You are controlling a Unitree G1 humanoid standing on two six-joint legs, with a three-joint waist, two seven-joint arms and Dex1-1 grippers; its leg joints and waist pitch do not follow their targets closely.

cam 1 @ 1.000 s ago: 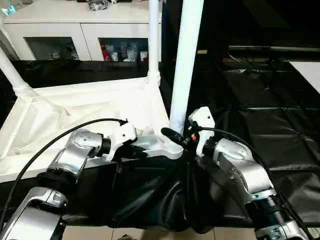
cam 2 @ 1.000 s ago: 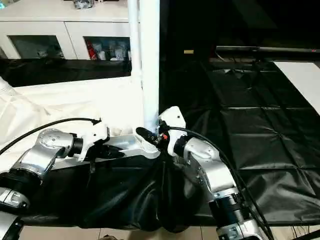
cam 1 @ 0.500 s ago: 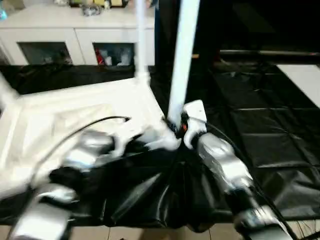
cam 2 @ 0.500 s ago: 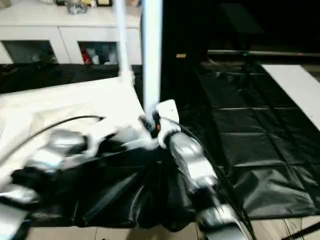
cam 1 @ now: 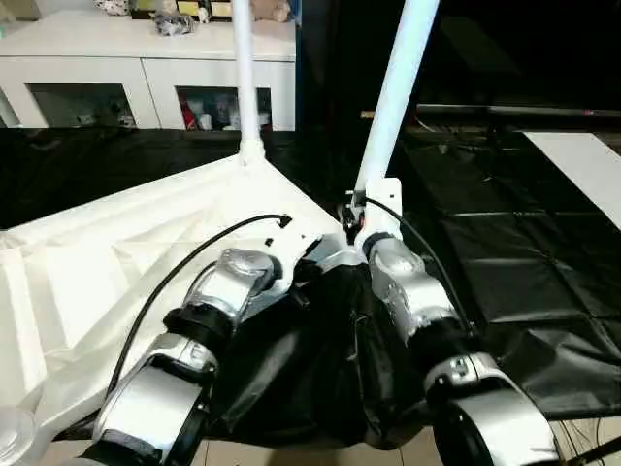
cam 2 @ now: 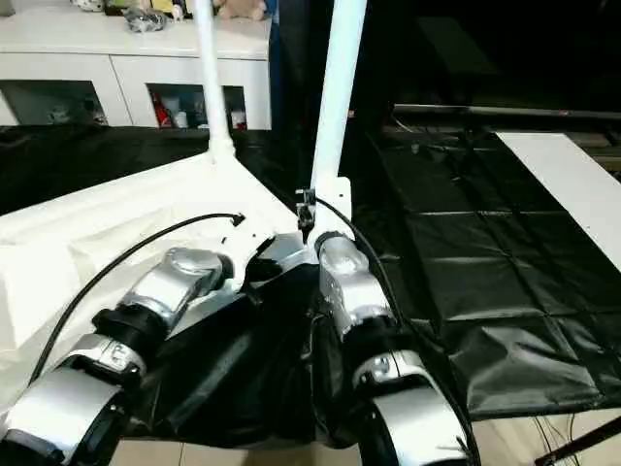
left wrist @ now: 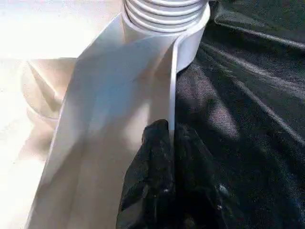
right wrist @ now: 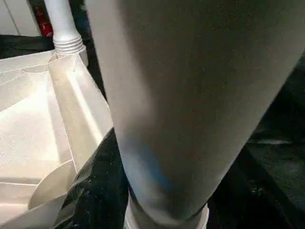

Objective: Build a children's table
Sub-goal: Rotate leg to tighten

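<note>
The children's table lies upside down: its white rimmed top (cam 1: 126, 262) rests on the black sheet. A far leg (cam 1: 243, 78) stands upright in its corner socket. A near leg (cam 1: 393, 107) rises from the near corner socket (left wrist: 164, 14), leaning to the right, with its ribbed end seated in the socket. My left gripper (left wrist: 169, 136) is shut on the thin rim just beside that socket. My right gripper (cam 1: 351, 225) is closed around the near leg's lower end, and the leg (right wrist: 181, 95) sits right in front of its wrist camera.
A white glass-door cabinet (cam 1: 146, 68) stands behind the big black-sheeted table (cam 1: 524, 262). A white panel (cam 1: 582, 160) lies at the far right. The black sheet bunches and hangs over the front edge (cam 1: 320, 369) between my forearms.
The camera has moved, so the whole picture has shifted. Both grippers keep their holds. The near leg now leans further to the right than a second ago.
</note>
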